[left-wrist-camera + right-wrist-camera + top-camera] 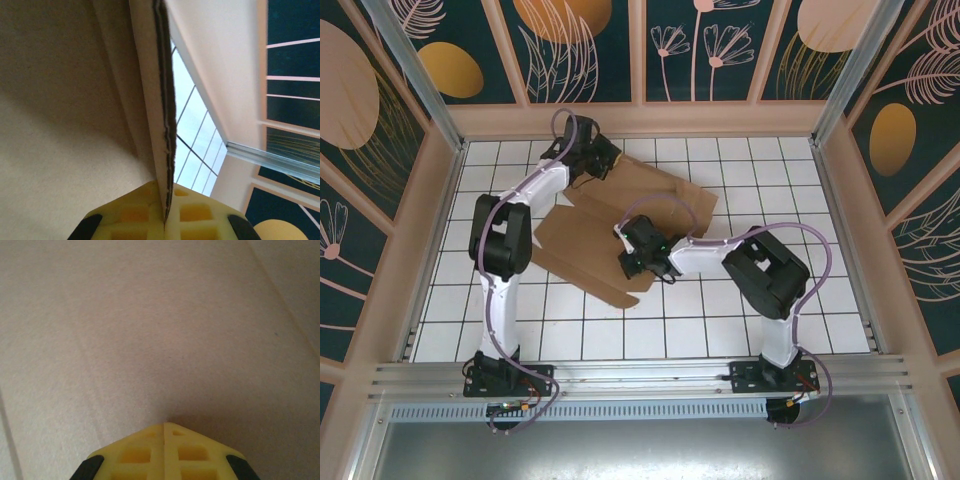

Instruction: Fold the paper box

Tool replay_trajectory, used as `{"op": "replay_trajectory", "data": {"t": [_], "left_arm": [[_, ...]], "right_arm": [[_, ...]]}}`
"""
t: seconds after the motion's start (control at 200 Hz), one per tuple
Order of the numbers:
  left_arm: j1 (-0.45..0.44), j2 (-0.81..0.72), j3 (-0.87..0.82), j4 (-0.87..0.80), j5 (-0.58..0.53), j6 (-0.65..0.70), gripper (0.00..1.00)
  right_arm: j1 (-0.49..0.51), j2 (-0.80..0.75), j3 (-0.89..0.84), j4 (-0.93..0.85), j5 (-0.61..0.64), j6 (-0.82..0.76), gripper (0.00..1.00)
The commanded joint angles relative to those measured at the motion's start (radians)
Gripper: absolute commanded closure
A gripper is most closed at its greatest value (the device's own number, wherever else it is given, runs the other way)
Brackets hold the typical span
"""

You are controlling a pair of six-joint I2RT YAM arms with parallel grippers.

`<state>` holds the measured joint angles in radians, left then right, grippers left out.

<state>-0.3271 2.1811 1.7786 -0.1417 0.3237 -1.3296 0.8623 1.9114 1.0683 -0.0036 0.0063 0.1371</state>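
The paper box (665, 195) is a flat brown cardboard sheet with flaps, spread over the middle of the white tiled table. My left gripper (603, 158) is at the sheet's far left corner. In the left wrist view its yellow fingers (195, 212) are shut on a cardboard edge (162, 100) that rises between them, with the sheet's broad face (60, 130) to the left. My right gripper (634, 262) points down onto the sheet's near middle. In the right wrist view it (165, 426) is shut with nothing between the fingers, its tips at the cardboard surface (150, 325).
The tiled table (708, 359) has bare room to the right and along the near side. The back wall's low ledge (640, 118) runs close behind the left gripper. Metal posts (850, 70) stand at the corners.
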Motion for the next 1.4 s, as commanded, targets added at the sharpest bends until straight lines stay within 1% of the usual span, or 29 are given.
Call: {"op": "replay_trajectory", "data": {"t": [0.0,0.085,0.26,0.44,0.51,0.661,0.836,0.916,0.986,1.056,1.136,1.171,1.201,1.276,1.391], "left_arm": [[0.003,-0.06,-0.058,0.025,-0.007,0.005,1.0],[0.006,-0.087,-0.115,0.049,-0.011,0.006,1.0],[0.009,-0.162,-0.256,0.154,0.004,-0.027,1.0],[0.008,-0.239,-0.367,0.197,-0.03,-0.013,1.0],[0.008,-0.269,-0.438,0.238,-0.034,-0.027,1.0],[0.007,-0.329,-0.595,0.342,-0.02,-0.06,1.0],[0.005,-0.359,-0.679,0.399,-0.05,-0.055,1.0],[0.004,-0.36,-0.706,0.45,-0.046,-0.062,1.0],[0.003,-0.364,-0.721,0.477,-0.053,-0.062,1.0],[0.001,-0.371,-0.74,0.514,-0.067,-0.056,1.0],[0.002,-0.373,-0.752,0.549,-0.078,-0.054,1.0],[0.002,-0.369,-0.751,0.56,-0.079,-0.052,1.0],[0.001,-0.366,-0.748,0.562,-0.08,-0.054,1.0],[0.001,-0.355,-0.74,0.578,-0.081,-0.061,1.0],[0.002,-0.353,-0.733,0.591,-0.108,-0.071,1.0]], "right_arm": [[-0.053,0.007,-0.034,-0.168,0.159,0.022,1.0],[-0.074,-0.002,-0.03,-0.174,0.193,0.008,1.0],[-0.103,0.005,-0.002,-0.175,0.265,-0.055,1.0],[-0.108,0.002,0.002,-0.117,0.264,-0.194,1.0],[-0.113,-0.003,0.001,-0.101,0.283,-0.23,1.0],[-0.121,-0.025,-0.023,-0.061,0.268,-0.306,1.0],[-0.108,-0.07,-0.051,-0.005,0.267,-0.363,1.0],[-0.093,-0.152,-0.068,0.027,0.209,-0.343,0.96],[-0.082,-0.217,-0.077,0.053,0.127,-0.29,0.86],[-0.067,-0.247,-0.08,0.083,0.04,-0.196,0.81],[-0.038,-0.25,-0.085,0.123,0.014,-0.079,0.8],[-0.029,-0.24,-0.087,0.143,-0.05,-0.039,0.8],[-0.022,-0.227,-0.086,0.154,-0.072,-0.007,0.8],[-0.009,-0.173,-0.062,0.151,-0.089,0.05,0.81],[0.013,-0.087,-0.03,0.134,-0.051,0.064,0.81]]}}
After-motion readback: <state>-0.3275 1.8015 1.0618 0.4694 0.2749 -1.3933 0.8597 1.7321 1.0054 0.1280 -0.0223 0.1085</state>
